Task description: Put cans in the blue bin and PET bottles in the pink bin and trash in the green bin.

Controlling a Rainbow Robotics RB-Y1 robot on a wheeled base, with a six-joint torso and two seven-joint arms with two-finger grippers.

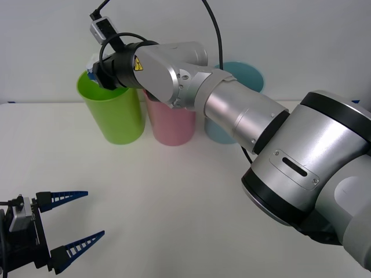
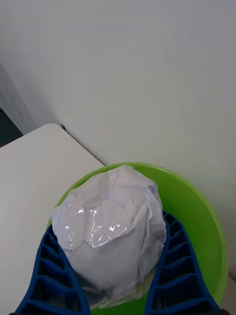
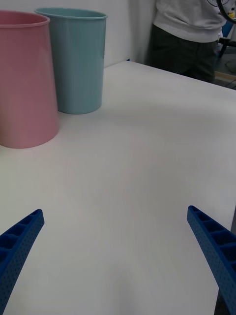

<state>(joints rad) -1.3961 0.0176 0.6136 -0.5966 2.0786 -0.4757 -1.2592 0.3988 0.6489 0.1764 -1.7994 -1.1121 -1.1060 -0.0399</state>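
Note:
My right gripper (image 1: 95,68) hangs over the rim of the green bin (image 1: 113,110) at the back left, opening to release the trash (image 2: 109,236), a crumpled white paper ball still between the blue fingers (image 2: 54,275) right above the green bin's mouth (image 2: 196,206). To its right stand the pink bin (image 1: 171,124) and, behind my right arm, the blue bin (image 1: 240,72). My left gripper (image 1: 72,223) rests open near the table's front left corner, nothing between its fingers. Its wrist view shows the pink bin (image 3: 22,78) and blue bin (image 3: 78,59).
The white table (image 1: 174,197) stretches between the bins and my left gripper. My right arm spans the table from the right side to the bins. A wall rises behind the bins.

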